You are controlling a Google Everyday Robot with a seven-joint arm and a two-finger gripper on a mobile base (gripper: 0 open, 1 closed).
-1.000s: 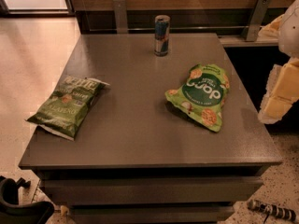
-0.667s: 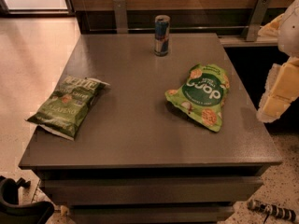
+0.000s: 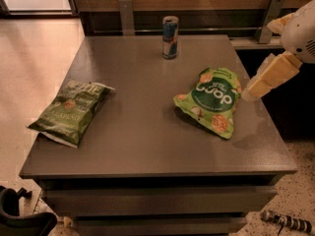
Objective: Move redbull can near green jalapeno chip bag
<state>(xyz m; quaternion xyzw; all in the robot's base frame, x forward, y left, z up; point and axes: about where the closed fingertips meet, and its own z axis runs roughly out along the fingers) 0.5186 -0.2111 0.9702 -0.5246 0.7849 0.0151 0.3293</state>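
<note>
The redbull can (image 3: 170,37) stands upright at the far edge of the grey table (image 3: 147,146), near the middle. The green jalapeno chip bag (image 3: 71,111) lies flat near the table's left edge, far from the can. My gripper (image 3: 253,90) comes in from the right, over the table's right edge. It is next to the brighter green bag and well to the right of the can. It holds nothing that I can see.
A brighter green chip bag with a dark round logo (image 3: 212,100) lies right of centre. A wooden wall with metal brackets (image 3: 127,14) runs behind the table. Dark objects lie on the floor at the lower left (image 3: 19,215) and lower right (image 3: 288,221).
My gripper has moved left and a little up, from beside the table to over its right edge. The can and both bags have not moved.
</note>
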